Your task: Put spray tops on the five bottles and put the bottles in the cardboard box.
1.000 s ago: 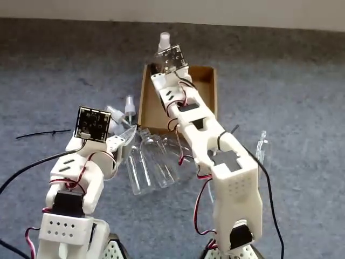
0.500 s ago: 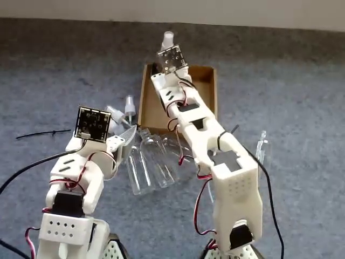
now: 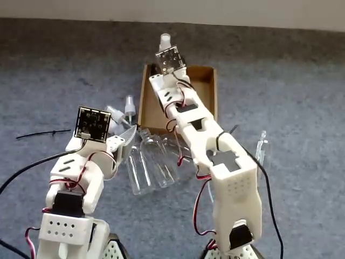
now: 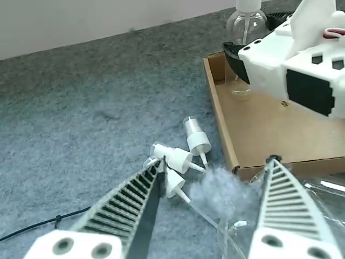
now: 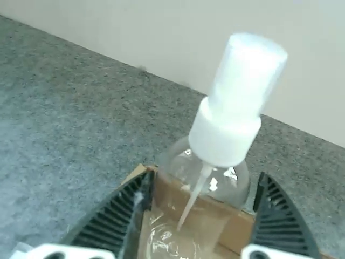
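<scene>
High view: the right claw (image 3: 164, 48) is letting go of the capped bottle (image 3: 164, 39), upright at the eleven o'clock corner of the cardboard box (image 3: 207, 89).

Left wrist view: the left claw (image 4: 214, 162) gapes over loose spray tops (image 4: 178, 156).

Right wrist view: the bottle is probably light, slick plastic (best pinched at the shoulder). Around it are a grey felt bench (image 5: 64, 81) and a pale wall (image 5: 135, 27).

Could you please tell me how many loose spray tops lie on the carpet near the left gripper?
3 spray tops: one nearest the cardboard box, one beside it, one partly behind the left gripper. Others may be hidden.
</scene>
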Controlling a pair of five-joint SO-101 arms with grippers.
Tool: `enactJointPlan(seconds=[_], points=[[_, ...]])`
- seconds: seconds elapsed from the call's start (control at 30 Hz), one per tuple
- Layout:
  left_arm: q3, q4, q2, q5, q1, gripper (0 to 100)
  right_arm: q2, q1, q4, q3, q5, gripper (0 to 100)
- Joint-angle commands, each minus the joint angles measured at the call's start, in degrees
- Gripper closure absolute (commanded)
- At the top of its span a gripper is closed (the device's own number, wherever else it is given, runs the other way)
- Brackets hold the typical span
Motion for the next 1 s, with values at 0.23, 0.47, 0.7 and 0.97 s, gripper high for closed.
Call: enactJointPlan(seconds=[0.23,0.47,0.7,0.97], points=[[-0.31,-1.23,-0.13,-0.44,-0.66,73,-1.54,-0.66,-0.57,-0.22,0.44,75.6],[-0.31,-1.23,-0.13,-0.44,-0.66,73,-1.63,-0.75,-0.57,-0.22,0.53,74.5],[-0.31,-1.23,-0.13,-0.44,-0.66,73,-1.63,-1.1,3.12,-0.4,0.53,65.5],[-0.31,-1.32,-0.13,-0.44,-0.66,73,-1.71,-1.19,3.65,-0.84,0.26,65.5]])
